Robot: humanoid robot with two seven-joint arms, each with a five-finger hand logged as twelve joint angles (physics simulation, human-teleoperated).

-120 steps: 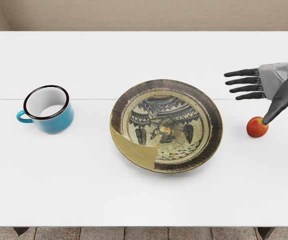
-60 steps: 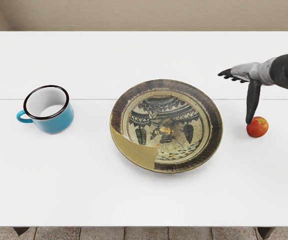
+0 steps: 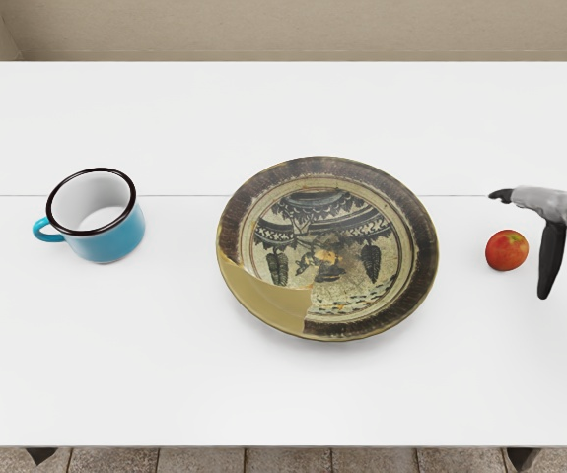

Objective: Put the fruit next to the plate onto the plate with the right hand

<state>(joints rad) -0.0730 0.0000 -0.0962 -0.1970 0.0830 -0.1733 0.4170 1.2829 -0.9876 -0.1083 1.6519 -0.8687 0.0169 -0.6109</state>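
Three things sit on the white table: a blue mug, a patterned plate and a small red apple.

The plate carries painted decoration rather than lettering: a dark brown rim, black bands and leaf-like figures on a tan ground, and a plain olive patch across its lower left. The mug's wall is plain blue, with a black rim line.

At the picture's right edge the right hand comes in, seen nearly edge-on. Its fingers are stretched out flat towards the left, above the table and past the far side of the apple. The thumb hangs straight down, just beside the apple on its right, with a thin strip of table showing between them. The hand is released and grasps nothing; no finger can be seen touching the fruit.

The apple rests on the table to the right of the plate, near its rim but apart from it.

The plate lies at the middle of the table, its painted well showing in full. The mug stands upright well to the left, handle turned left, its white inside showing.
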